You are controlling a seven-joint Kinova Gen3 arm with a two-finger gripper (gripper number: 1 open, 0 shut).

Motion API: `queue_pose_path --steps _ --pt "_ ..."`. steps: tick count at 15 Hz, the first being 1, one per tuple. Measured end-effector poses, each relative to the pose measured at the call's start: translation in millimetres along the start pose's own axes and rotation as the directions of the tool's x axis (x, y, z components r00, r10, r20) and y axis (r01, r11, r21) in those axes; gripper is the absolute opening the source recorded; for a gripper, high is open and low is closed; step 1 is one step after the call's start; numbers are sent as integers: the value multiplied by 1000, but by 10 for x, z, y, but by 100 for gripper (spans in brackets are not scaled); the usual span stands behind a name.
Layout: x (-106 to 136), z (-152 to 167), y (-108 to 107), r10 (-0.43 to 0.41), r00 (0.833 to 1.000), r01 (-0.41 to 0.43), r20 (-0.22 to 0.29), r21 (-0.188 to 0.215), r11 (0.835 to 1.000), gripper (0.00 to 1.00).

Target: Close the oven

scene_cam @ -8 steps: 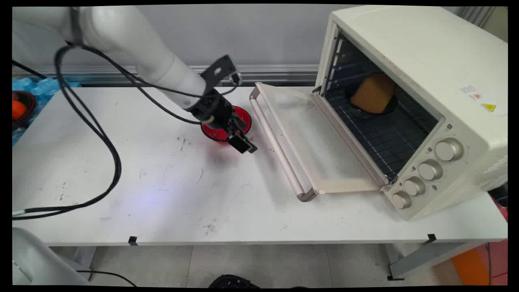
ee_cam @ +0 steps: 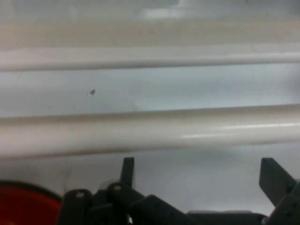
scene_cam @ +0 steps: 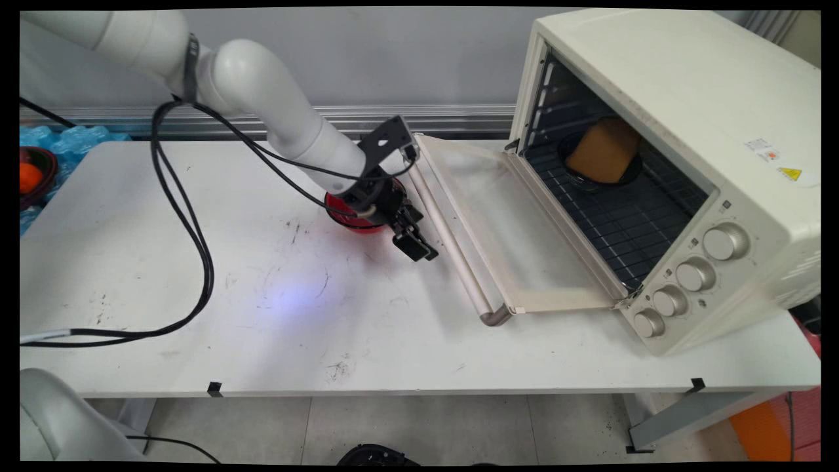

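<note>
Gripper (scene_cam: 415, 244) low over the white tabletop (scene_cam: 196, 275), and your hand view shows its two black fingers (ee_cam: 127, 169) standing well apart with nothing between them. You're sitting just right of the small red bowl (scene_cam: 351, 216), which your wrist half hides from above, and right beside the long cream tubular handle (scene_cam: 452, 255) of the oven door. That glass-panelled door (scene_cam: 518, 229) lies folded flat down onto the tabletop, hinged to the cream toaster oven (scene_cam: 668, 164) at the right. From the hand, the handle (ee_cam: 150, 131) runs straight across your view just beyond the fingertips, close but not touching. My read on it: a stiff metal bar, smooth and likely slippery, so you'd want the fingers square across its middle rather than near an end. The door behind it looks fairly light, yet it's glass, so treat it gently. Deeper inside the oven, on the wire rack (scene_cam: 609, 216), a tan block of bread (scene_cam: 603, 154) sits in a dark round dish (scene_cam: 569, 157). Four silver knobs (scene_cam: 688, 275) line the oven's front panel.
</note>
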Motion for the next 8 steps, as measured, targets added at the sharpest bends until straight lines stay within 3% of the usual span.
queue_pose_path --steps 3,4,8 --pt "9 144 -4 12 1000 -12 -4 -14 1000 100" --pt "13 183 -3 16 1000 -16 -7 -18 1000 0" --pt "19 282 -10 27 999 -27 -17 -24 999 0"
